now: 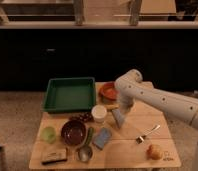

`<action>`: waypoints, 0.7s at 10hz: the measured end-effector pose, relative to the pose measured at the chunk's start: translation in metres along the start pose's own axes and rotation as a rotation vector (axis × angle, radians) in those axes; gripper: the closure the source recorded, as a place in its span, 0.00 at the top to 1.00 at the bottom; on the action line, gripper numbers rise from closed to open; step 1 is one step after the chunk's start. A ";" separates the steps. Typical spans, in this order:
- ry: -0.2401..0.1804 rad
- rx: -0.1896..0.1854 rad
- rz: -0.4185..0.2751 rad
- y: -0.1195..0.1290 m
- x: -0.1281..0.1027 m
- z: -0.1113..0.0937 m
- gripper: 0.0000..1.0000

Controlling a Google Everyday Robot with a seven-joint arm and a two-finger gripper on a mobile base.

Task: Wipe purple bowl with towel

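The purple bowl (73, 132) stands on the wooden table (127, 155), front left of centre, just left of the white cup (98, 114). The grey-blue towel (118, 118) is right of the cup, narrow at its top and wider below. My gripper (122, 107) is straight over the towel's top edge, at the end of the white arm that reaches in from the right. The gripper is to the right of the bowl, with the cup between them.
A green tray (69, 94) and an orange-red bowl (108, 91) stand at the back. A blue pad (102, 138), a spoon (84, 152), a dark block (54, 156) and a green object (48, 134) lie around the purple bowl. A fork (148, 133) and an orange fruit (154, 151) are at the front right.
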 end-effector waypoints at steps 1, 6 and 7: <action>0.019 -0.001 -0.006 0.001 0.000 0.003 0.56; 0.037 -0.018 -0.013 0.005 0.005 0.010 0.80; 0.023 -0.018 -0.008 0.006 0.008 0.013 0.80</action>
